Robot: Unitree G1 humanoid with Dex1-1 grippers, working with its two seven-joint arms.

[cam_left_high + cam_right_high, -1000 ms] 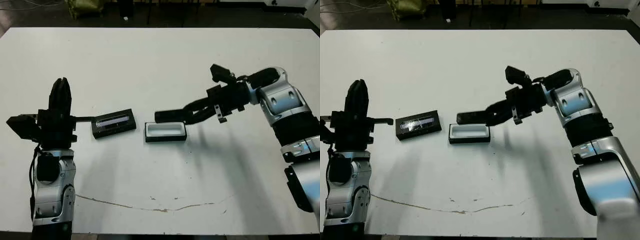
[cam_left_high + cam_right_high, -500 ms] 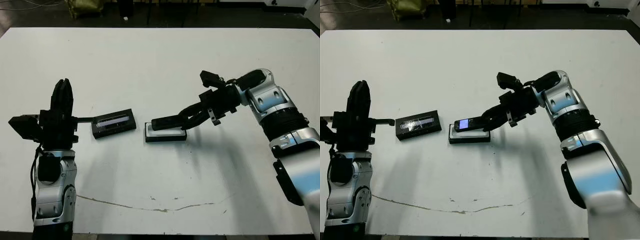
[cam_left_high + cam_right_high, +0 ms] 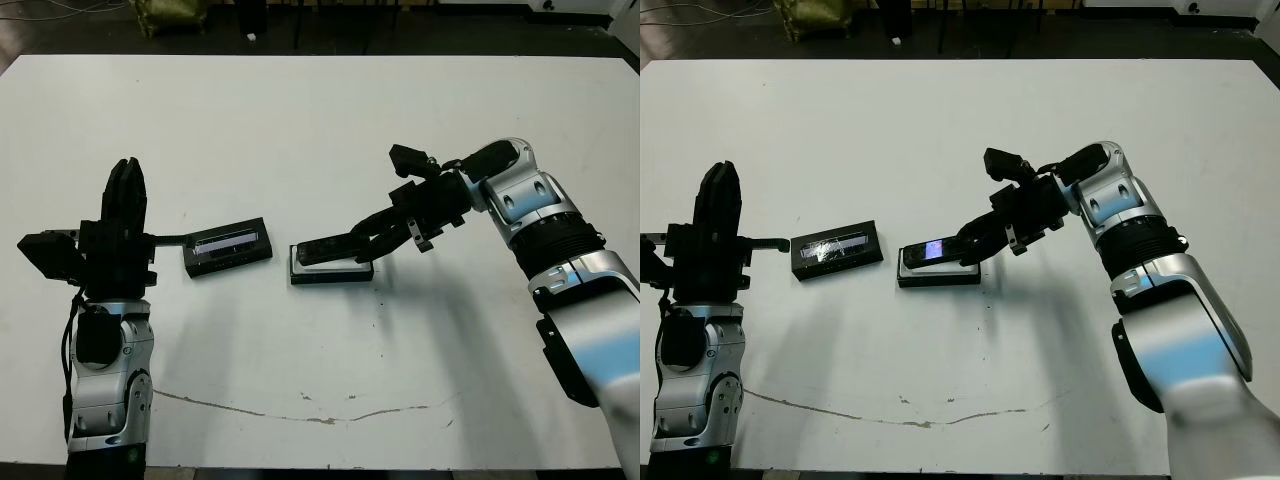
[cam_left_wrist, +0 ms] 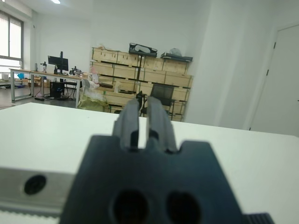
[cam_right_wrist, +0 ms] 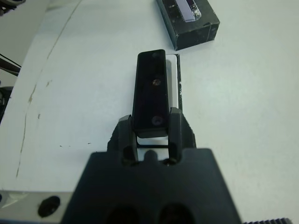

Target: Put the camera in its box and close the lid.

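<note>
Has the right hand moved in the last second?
Yes. The right hand, shut on the camera, has come down toward the robot's left, over the box.

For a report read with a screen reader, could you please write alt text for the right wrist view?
The right gripper holds the camera, a slim black bar, between its two fingers, just over the white-lined box on the white table. Beyond the box lies the black lid with its shiny window strip.

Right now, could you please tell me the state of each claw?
Left claw: closed on nothing, raised off the table.
Right claw: closed on the camera, holding it above the box.
</note>
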